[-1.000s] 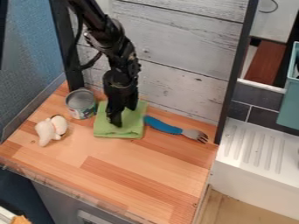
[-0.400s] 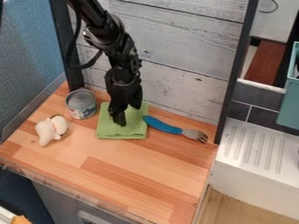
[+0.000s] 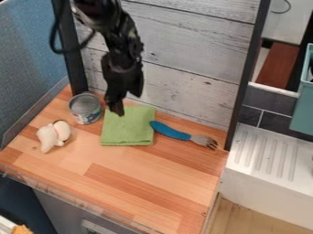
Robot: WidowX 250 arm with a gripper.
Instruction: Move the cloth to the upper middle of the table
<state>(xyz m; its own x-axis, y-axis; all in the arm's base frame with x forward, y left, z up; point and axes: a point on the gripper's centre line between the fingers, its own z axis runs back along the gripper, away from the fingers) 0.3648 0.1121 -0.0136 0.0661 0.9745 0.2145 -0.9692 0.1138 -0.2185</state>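
The black gripper (image 3: pixel 127 104) hangs above the back edge of the green cloth (image 3: pixel 127 130), a little to its left, and has nothing in it. Folded into a rough square, the cloth lies flat on the wooden table (image 3: pixel 153 183), toward the back and near the wall. Part of its back left edge is hidden behind the gripper.
An open can (image 3: pixel 85 109) stands left of the cloth. A white plush toy (image 3: pixel 54 135) lies farther left. Just right of the cloth is a fork (image 3: pixel 183 135) with a blue handle. The plank wall (image 3: pixel 183 59) bounds the back.
The cloth shifted slightly right between the first two views. Since then the gripper has lifted off it, moving up and a bit left, while the cloth stayed where it was.
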